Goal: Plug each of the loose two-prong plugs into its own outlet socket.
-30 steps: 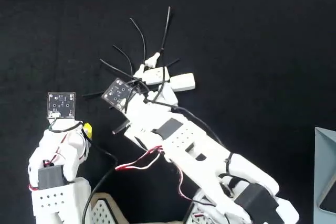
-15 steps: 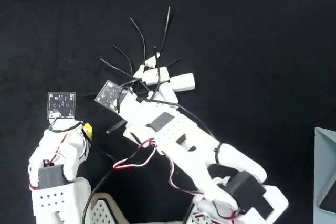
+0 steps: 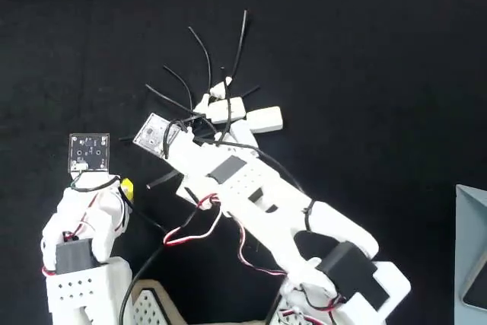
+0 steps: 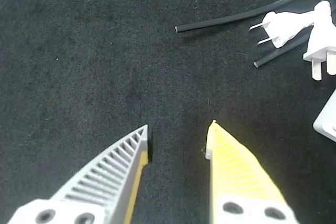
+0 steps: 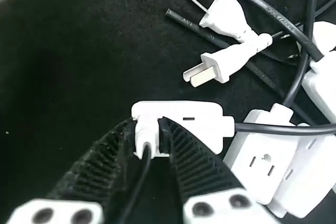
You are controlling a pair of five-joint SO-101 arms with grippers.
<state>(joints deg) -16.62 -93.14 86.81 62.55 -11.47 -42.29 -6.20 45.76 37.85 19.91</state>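
My right gripper (image 5: 148, 129) is shut on a small white plug (image 5: 147, 141) whose black cord runs back between the black fingers. The plug's front meets a white outlet block (image 5: 184, 120). Beyond it lie two loose white two-prong plugs (image 5: 226, 9) (image 5: 223, 64), and beside it a white socket (image 5: 262, 163). In the high view the right arm (image 3: 243, 188) slants up to the cluster of plugs and outlets (image 3: 228, 108) at mid-table. My left gripper (image 4: 178, 132) hangs open over bare black cloth, well short of a white plug (image 4: 281, 24).
Loose black cords (image 3: 205, 55) fan out behind the cluster. A white adapter (image 3: 264, 119) lies at its right. The left arm (image 3: 84, 226) stands at the near left. A grey-blue box (image 3: 472, 249) sits at the right edge. Open black cloth lies left and right.
The right arm has shifted left and a little farther out, carrying its wrist toward the left side of the cluster. The left arm has not moved.
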